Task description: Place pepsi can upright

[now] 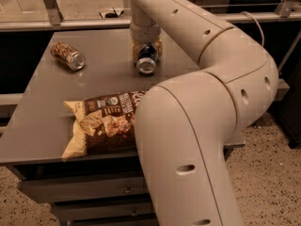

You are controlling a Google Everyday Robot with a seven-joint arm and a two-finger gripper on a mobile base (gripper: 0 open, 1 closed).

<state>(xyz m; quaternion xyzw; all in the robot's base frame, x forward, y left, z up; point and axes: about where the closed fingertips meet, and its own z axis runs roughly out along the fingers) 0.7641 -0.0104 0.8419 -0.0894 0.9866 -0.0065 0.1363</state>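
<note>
The pepsi can (147,60), dark blue with a silver end facing me, lies on its side at the back middle of the grey table (42,102). My gripper (146,50) comes straight down over it. Its tan fingers (135,50) are closing on both sides of the can, not yet shut on it. The can rests on the table. My arm fills the right half of the view and hides the table's right side.
A brown-orange patterned can (68,55) lies on its side at the back left. A brown chip bag (103,124) lies flat at the front, partly under my arm. Drawers sit below the table front. A rail runs behind the table.
</note>
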